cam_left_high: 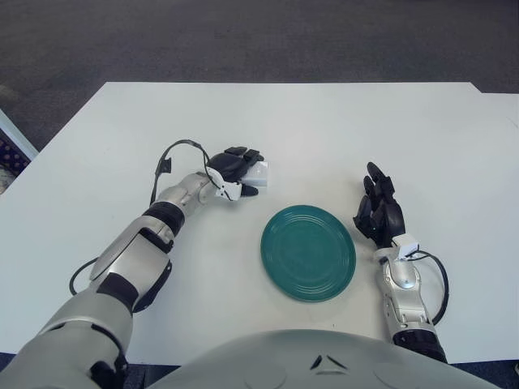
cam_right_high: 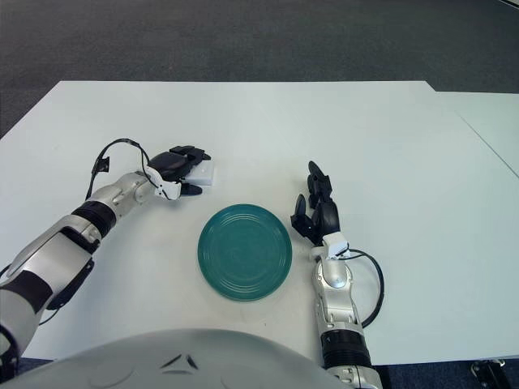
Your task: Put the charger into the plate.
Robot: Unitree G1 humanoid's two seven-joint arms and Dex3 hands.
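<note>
The left hand (cam_left_high: 234,168) reaches forward with fingers curled downward, while the right hand (cam_left_high: 379,212) rests upright, fingers relaxed.
</note>
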